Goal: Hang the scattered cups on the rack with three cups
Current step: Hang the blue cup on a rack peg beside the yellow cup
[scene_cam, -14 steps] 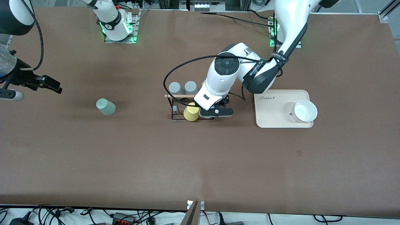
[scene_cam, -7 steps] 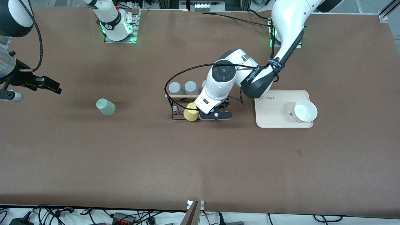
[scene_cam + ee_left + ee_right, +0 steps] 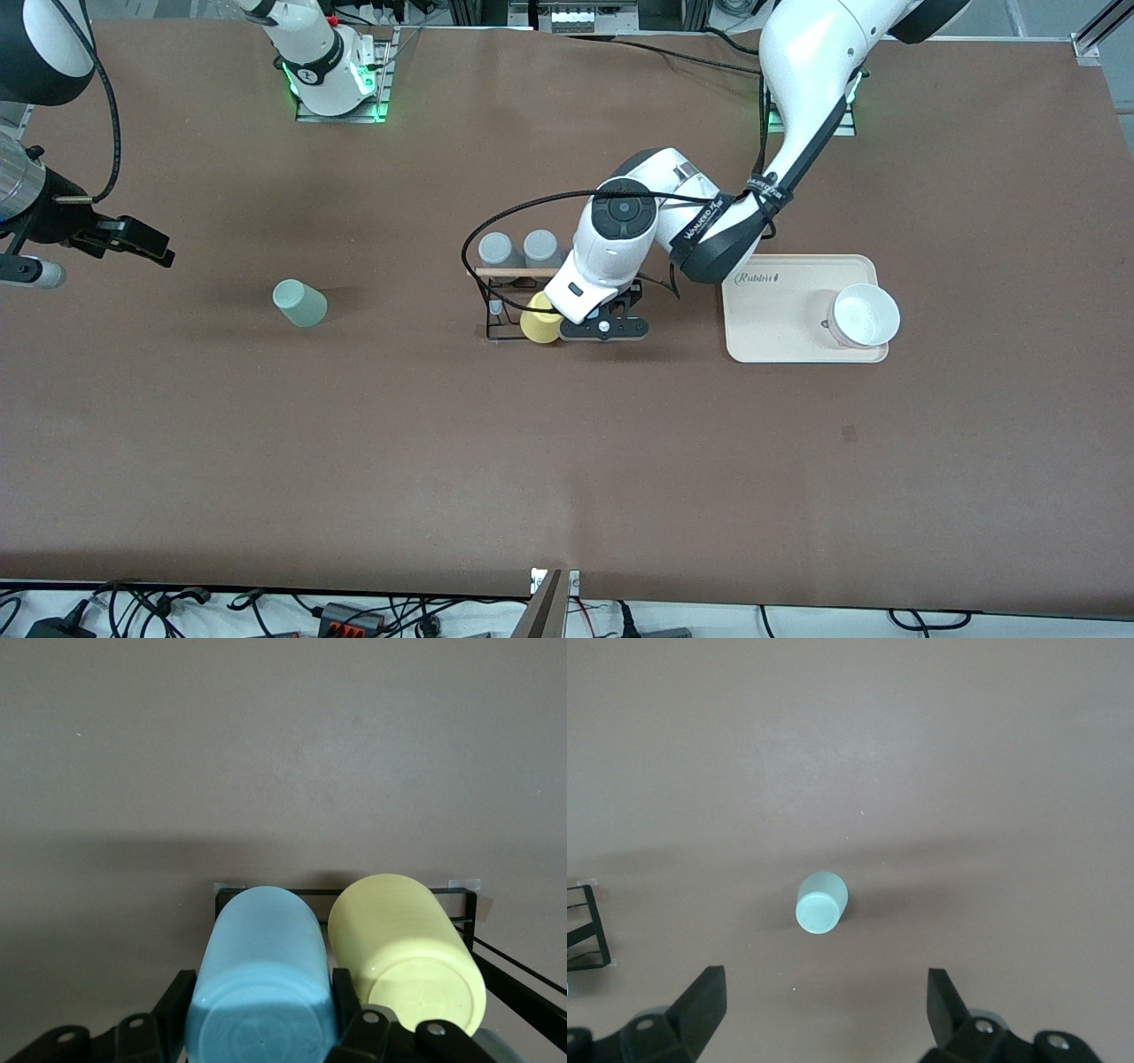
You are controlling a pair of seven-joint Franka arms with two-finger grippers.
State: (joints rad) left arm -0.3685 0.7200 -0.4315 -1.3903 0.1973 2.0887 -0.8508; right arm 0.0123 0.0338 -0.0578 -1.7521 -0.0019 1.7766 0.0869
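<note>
Left gripper: the left gripper point(image 3: 261, 1028) is over the rack, its black fingers point(image 3: 174, 1003) clamped on either side of a small light blue handleless tumbler point(image 3: 260, 979), seen bottom-first in the left wrist view.
Right gripper: the right gripper point(image 3: 824, 1005) waits in the air at the right arm's end of the table, fingers spread wide and holding nothing, looking down on the sage green tumbler.
Blue tumbler: one, smooth and plain, matte, with a flat base; it sits just beside the yellow cup, the two nearly touching, over the rack's black wire edge. In the front view the left arm's hand hides it.
Green tumbler: one small pale sage green handleless tumbler point(image 3: 299, 303), plain and smooth, stands alone on the brown table point(image 3: 354, 461), well apart from the rack, toward the right arm's end.
Rack: one small black wire-frame stand point(image 3: 493, 306) with a light wooden rod point(image 3: 505, 272) across its top, in the middle of the table.
Yellow cup: one pale yellow handleless cup point(image 3: 539, 319), on the rack's side nearer the front camera.
Grey cups: three grey handleless cups point(image 3: 497, 249), side by side at the rack's edge farther from the front camera.
Tray: one cream rectangular tray point(image 3: 766, 319) toward the left arm's end, bearing one white round bowl point(image 3: 864, 315).
</note>
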